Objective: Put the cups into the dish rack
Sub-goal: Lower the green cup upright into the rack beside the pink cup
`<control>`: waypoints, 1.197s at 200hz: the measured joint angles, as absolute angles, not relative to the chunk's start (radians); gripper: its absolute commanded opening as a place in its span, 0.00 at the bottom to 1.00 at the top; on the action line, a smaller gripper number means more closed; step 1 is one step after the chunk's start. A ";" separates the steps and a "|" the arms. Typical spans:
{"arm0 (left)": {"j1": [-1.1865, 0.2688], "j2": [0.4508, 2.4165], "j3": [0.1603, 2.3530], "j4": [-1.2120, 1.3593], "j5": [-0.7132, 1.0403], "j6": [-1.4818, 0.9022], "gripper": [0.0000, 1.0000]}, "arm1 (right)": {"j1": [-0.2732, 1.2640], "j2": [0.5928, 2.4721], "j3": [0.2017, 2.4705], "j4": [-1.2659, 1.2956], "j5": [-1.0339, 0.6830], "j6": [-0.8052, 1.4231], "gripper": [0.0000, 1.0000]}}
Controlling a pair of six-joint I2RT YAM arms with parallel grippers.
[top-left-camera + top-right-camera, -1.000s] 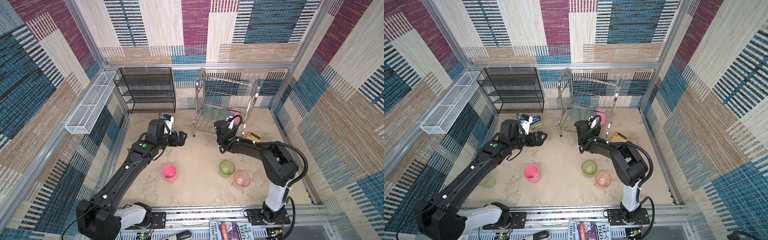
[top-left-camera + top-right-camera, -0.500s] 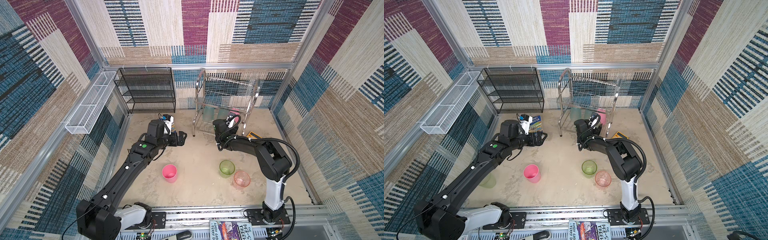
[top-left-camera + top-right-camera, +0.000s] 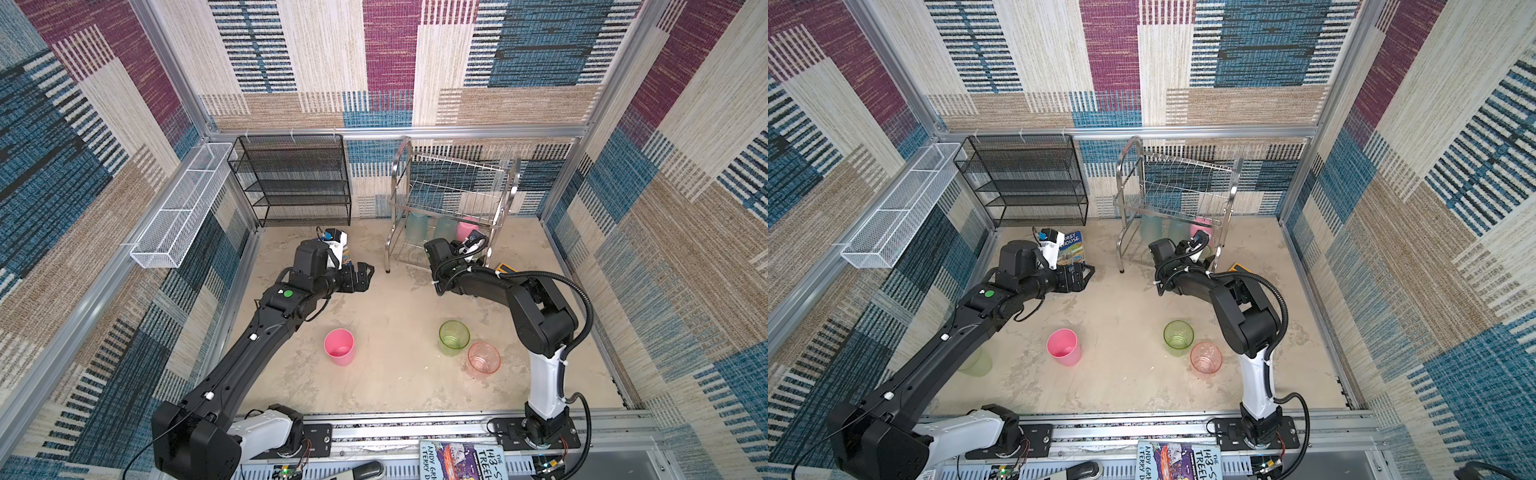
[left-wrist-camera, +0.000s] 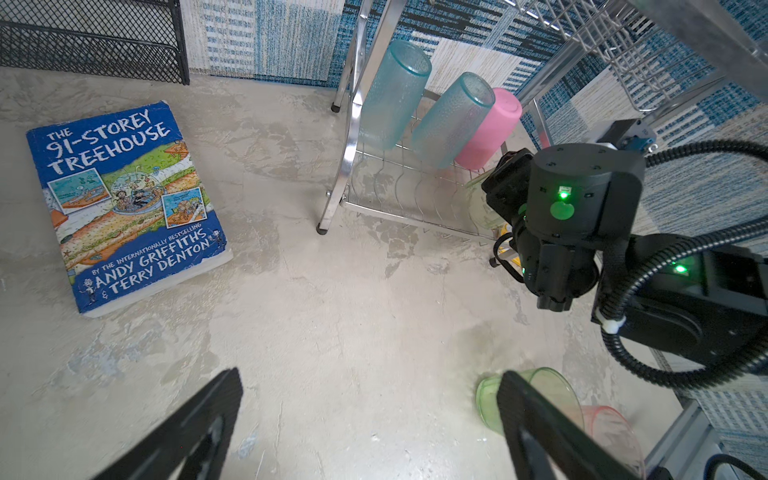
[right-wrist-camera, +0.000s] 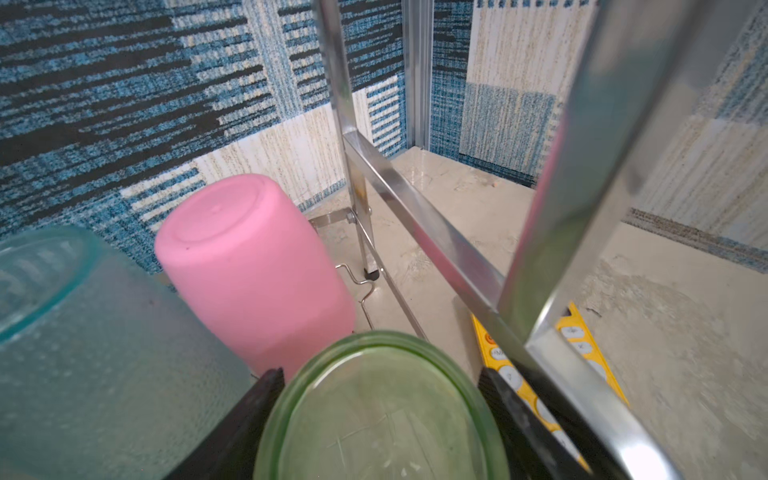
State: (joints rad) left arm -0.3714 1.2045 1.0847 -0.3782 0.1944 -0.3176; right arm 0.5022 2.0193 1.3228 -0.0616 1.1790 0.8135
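- Jaws on the right gripper clamp a green cup, base facing its camera; the left gripper gapes wide and empty above bare floor.
- It has pushed deeper this last second: that cup now hangs at the lower tier of the rack, just beside the upturned pink cup.
- Release looks near; loose cups still wait on the floor.

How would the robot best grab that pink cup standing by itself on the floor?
Probably across the round wall of the pink cup, about midway up, coming in level from the side where the open left claw is. It stands upright, mouth up, has no handle, and nothing touches it.
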 measured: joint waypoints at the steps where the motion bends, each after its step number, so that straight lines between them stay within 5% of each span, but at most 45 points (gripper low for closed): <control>1: -0.371 1.205 1.084 -0.378 0.194 -0.318 0.99 | 0.502 2.020 1.323 -0.062 1.179 0.815 0.68; 98: -0.371 1.198 1.077 -0.377 0.194 -0.318 0.99 | 0.500 2.043 1.345 -0.110 1.135 0.805 0.91; 239: -0.370 1.208 1.078 -0.377 0.187 -0.316 0.99 | 0.513 1.932 1.212 0.093 0.911 0.508 0.97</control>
State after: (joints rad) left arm -0.3702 1.2079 1.0779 -0.3771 0.1871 -0.3164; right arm 0.5125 1.9324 1.2118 0.0929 0.9108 0.5079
